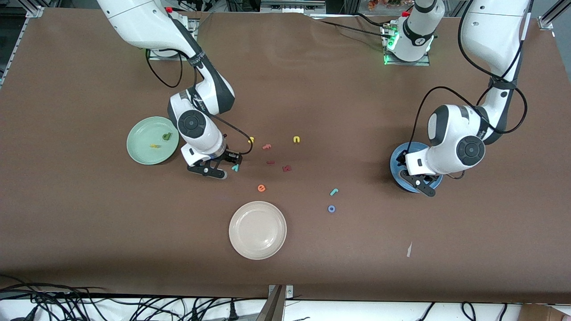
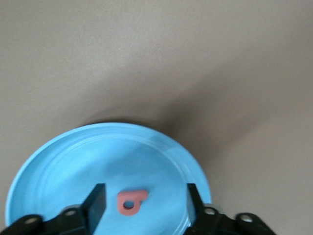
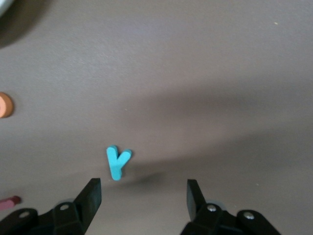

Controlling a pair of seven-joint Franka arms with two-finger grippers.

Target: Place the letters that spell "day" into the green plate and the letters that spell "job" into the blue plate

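On blue plate (image 2: 58,161), salmon b (image 2: 131,202)

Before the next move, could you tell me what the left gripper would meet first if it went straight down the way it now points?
Most likely the salmon-pink b, which lies in the blue plate between the left gripper's open fingers, and then the plate floor. The height above the plate is unclear.

High front camera faces the robots; wrist cameras look closely down at the table (image 1: 312,89).
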